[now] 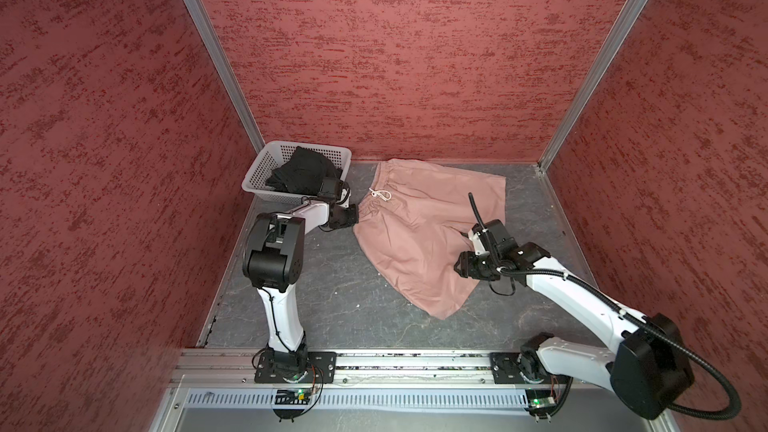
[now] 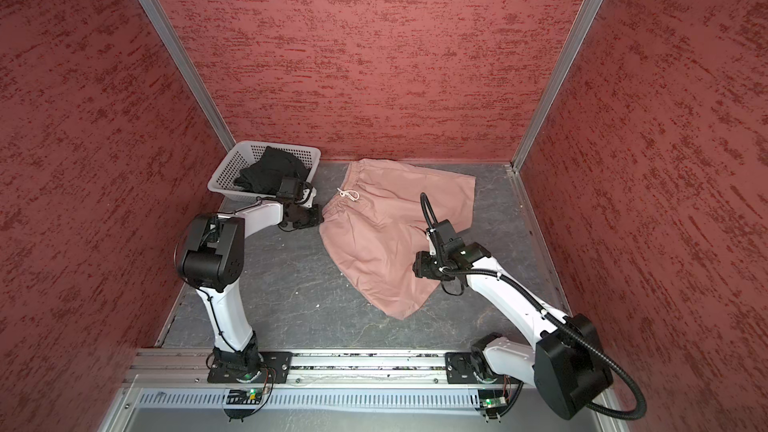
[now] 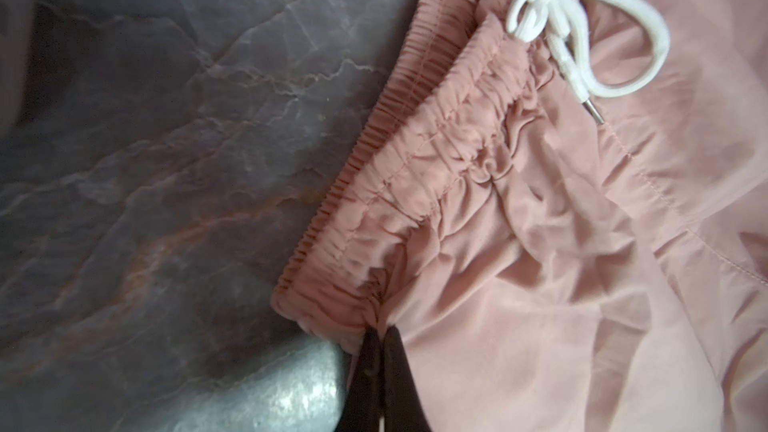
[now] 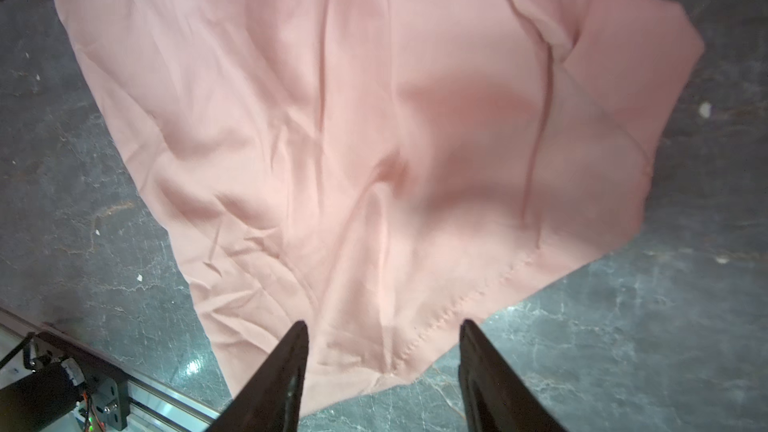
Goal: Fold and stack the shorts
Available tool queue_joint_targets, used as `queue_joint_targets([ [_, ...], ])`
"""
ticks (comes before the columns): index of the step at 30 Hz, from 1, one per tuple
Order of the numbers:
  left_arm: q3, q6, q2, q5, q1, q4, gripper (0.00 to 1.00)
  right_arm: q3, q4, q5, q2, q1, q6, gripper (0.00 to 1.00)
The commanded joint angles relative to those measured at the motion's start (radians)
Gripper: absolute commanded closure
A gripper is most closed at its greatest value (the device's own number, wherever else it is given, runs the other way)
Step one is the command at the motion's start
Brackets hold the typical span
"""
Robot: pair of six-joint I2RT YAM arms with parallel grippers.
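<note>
Mounting rail [image 1: 415, 361] runs along the front edge. Beyond it, the right gripper [image 4: 382, 326] hangs with jaws apart, gripping nothing, over a leg hem of the pink shorts [image 1: 419, 222], which lie spread on the table [image 1: 332, 305]. Farther on, the left gripper [image 3: 380, 328] is clamped on their waistband [image 3: 415, 168] end. Farthest, the black shorts [image 1: 303, 172] sit in the white basket [image 1: 266, 166] at the back-left corner.

Both top views look down over the whole table [image 1: 332, 305], while both wrist views sit close above the pink shorts [image 3: 540, 284].
</note>
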Motion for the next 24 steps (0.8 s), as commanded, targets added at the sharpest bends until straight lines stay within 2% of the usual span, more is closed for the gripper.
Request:
queue_joint_targets([
  [1,-0.011,0.001,-0.005,-0.024,0.002,0.004,1.00,-0.010,-0.090,0.053,0.015,0.019,0.051,0.40],
  [5,-0.115,-0.041,-0.114,-0.055,0.001,-0.023,1.00,-0.029,-0.028,0.133,0.014,0.003,0.105,0.36],
  [9,-0.297,-0.137,-0.262,-0.091,-0.011,-0.021,1.00,-0.047,0.103,0.085,0.080,-0.068,0.094,0.37],
  [14,-0.503,-0.252,-0.464,-0.137,-0.033,-0.018,1.00,-0.019,0.128,0.085,0.197,-0.102,0.019,0.35],
  [19,-0.603,-0.304,-0.658,-0.223,-0.057,-0.093,1.00,0.004,0.180,-0.035,0.166,-0.296,-0.051,0.35],
  [22,-0.621,-0.314,-0.722,-0.230,-0.060,-0.104,1.00,0.041,0.136,-0.099,0.145,-0.292,-0.070,0.38],
  [24,-0.618,-0.308,-0.734,-0.229,-0.064,-0.104,0.98,0.037,0.070,-0.135,0.098,-0.239,-0.077,0.40],
])
